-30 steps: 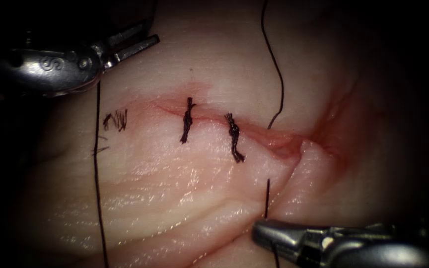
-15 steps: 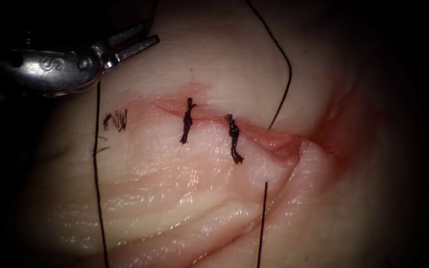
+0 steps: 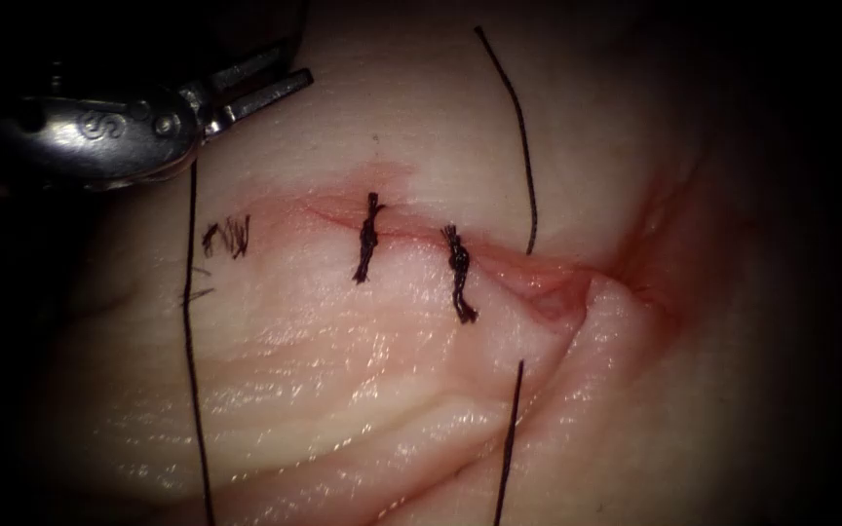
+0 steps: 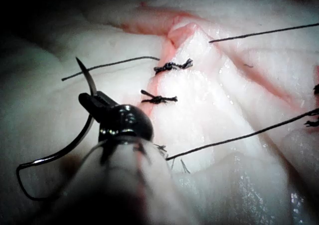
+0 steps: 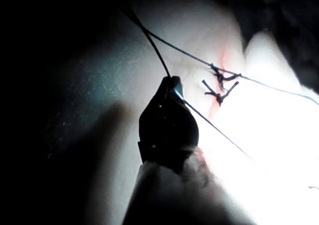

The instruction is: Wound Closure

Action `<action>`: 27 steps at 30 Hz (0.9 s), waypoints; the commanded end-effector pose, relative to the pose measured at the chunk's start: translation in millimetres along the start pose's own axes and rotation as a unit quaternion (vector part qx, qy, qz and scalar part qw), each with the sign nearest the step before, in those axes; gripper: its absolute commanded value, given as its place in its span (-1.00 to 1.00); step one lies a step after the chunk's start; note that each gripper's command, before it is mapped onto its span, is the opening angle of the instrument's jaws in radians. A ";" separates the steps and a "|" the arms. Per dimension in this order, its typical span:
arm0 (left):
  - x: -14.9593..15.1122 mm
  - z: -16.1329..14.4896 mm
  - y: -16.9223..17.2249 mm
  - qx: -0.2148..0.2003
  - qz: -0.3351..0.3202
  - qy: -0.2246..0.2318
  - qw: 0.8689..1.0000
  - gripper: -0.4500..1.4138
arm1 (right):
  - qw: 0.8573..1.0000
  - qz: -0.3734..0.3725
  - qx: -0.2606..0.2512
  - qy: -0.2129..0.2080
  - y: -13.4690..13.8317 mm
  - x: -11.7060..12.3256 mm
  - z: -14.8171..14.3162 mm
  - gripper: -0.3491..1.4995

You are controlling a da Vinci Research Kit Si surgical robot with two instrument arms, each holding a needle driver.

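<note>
Needle (image 4: 75, 135) in left tool (image 4: 94, 101) (off tissue (image 3: 343, 380))

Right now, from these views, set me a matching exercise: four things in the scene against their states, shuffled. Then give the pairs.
Things:
1. left tool
2. right tool
3. needle
4. knotted stitches

States:
A. lie across the cut
B. jaws shut on the thread
C. out of the tissue, gripped nearer its tip than its tail
D. jaws shut on the needle

Pairs: 1-D, 2-B, 3-C, 4-A
</note>
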 end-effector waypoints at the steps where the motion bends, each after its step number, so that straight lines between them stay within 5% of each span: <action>1: 0.0 0.8 0.1 0.000 0.000 0.000 1.000 -1.00 | 1.000 0.004 0.000 0.003 0.0 0.0 0.4 -1.00; 3: 0.0 0.8 0.1 0.000 0.000 0.000 1.000 -1.00 | 1.000 0.012 -0.004 0.004 0.9 -0.2 -0.1 -1.00; 5: 0.0 0.8 0.1 0.000 0.000 0.000 1.000 -1.00 | 0.999 0.019 -0.037 -0.005 2.3 -0.7 -1.2 0.13; 6: 0.0 0.8 0.1 0.000 0.000 0.000 1.000 -1.00 | 0.998 0.024 -0.056 -0.008 3.0 -1.1 -1.8 0.49; 8: 0.0 0.8 0.1 0.000 0.000 0.000 1.000 -1.00 | 0.995 0.040 -0.086 -0.012 4.5 -1.9 -3.0 0.82; 16: 0.0 0.8 0.1 0.000 0.000 0.000 1.000 -1.00 | 0.987 0.032 -0.154 -0.030 9.3 -6.9 -8.2 0.92; 27: 0.0 0.8 0.1 0.000 0.000 0.002 1.000 -1.00 | 0.983 0.036 -0.177 -0.040 10.2 -11.2 -9.7 0.96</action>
